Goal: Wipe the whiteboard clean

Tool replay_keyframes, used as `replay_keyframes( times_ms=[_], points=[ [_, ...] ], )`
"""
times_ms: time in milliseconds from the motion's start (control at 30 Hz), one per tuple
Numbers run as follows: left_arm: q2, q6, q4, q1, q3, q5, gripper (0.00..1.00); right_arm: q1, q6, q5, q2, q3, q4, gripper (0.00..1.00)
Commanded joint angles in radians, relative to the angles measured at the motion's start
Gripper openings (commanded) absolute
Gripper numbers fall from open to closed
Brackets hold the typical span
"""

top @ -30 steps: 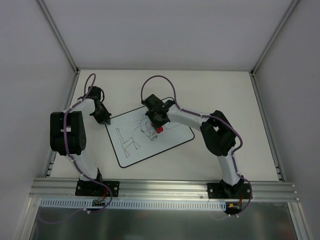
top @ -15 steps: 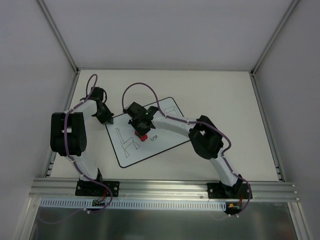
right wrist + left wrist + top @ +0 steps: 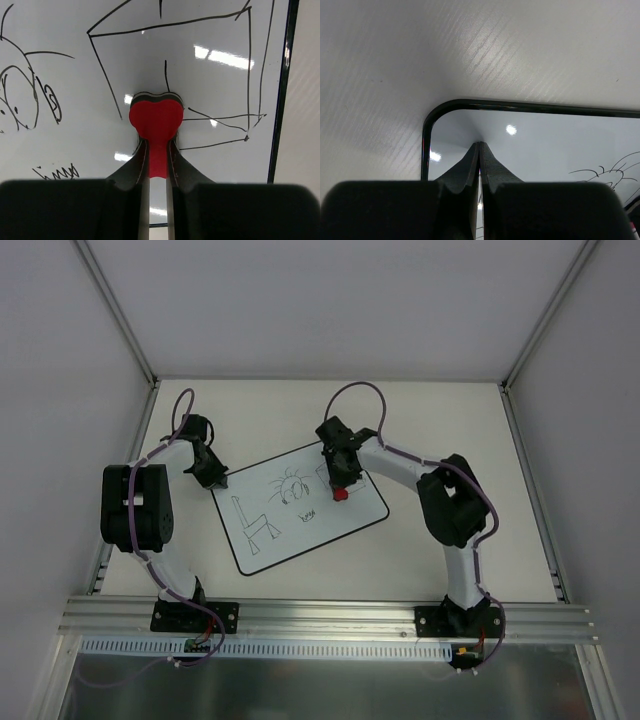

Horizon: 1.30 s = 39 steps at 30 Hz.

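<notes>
While the right end effector (image 3: 157, 150) is closed to a narrow gap on the red eraser (image 3: 156, 120), the eraser's rounded head is pressed to the whiteboard (image 3: 335, 523) over the box sketch near the board's right end. The left end effector (image 3: 479, 150) is closed completely on nothing, its tips set just inside the board's rounded far-left corner. The whiteboard is laid flat near the middle of the worktop (image 3: 450, 420), nearer the left edge than the right and askew to the near edge, with chair, face and box sketches drawn on it.
</notes>
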Motion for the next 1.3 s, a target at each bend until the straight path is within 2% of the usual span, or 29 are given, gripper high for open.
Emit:
replay_keyframes(
  times_ms=[0, 233, 433, 567, 667, 733, 900, 1033, 1267],
  points=[
    [0.038, -0.007, -0.056, -0.014, -0.047, -0.016, 0.00, 0.072, -0.024, 0.049, 0.045, -0.055, -0.110, 0.00],
    [0.038, -0.008, -0.056, -0.016, -0.048, -0.019, 0.00, 0.260, -0.030, -0.118, 0.126, 0.111, -0.109, 0.00],
    [0.036, -0.012, -0.055, -0.013, -0.050, -0.022, 0.00, 0.336, -0.038, -0.126, 0.159, 0.157, -0.167, 0.00],
    [0.035, -0.013, -0.055, -0.014, -0.051, -0.022, 0.00, 0.302, -0.020, -0.056, 0.148, 0.111, -0.185, 0.00],
    [0.033, -0.013, -0.055, -0.014, -0.053, -0.018, 0.00, 0.203, 0.023, -0.025, 0.119, 0.036, -0.182, 0.00],
    [0.033, -0.013, -0.056, -0.014, -0.053, -0.019, 0.00, 0.138, 0.023, 0.057, 0.100, -0.010, -0.184, 0.00],
    [0.035, -0.015, -0.056, -0.014, -0.051, -0.013, 0.00, 0.046, 0.028, 0.182, 0.071, -0.042, -0.207, 0.00],
    [0.035, -0.013, -0.056, -0.013, -0.051, -0.011, 0.00, 0.058, 0.010, 0.135, 0.071, -0.050, -0.173, 0.00],
    [0.036, -0.012, -0.056, -0.013, -0.050, -0.010, 0.00, 0.247, -0.015, -0.036, 0.140, 0.088, -0.155, 0.00]
  ],
)
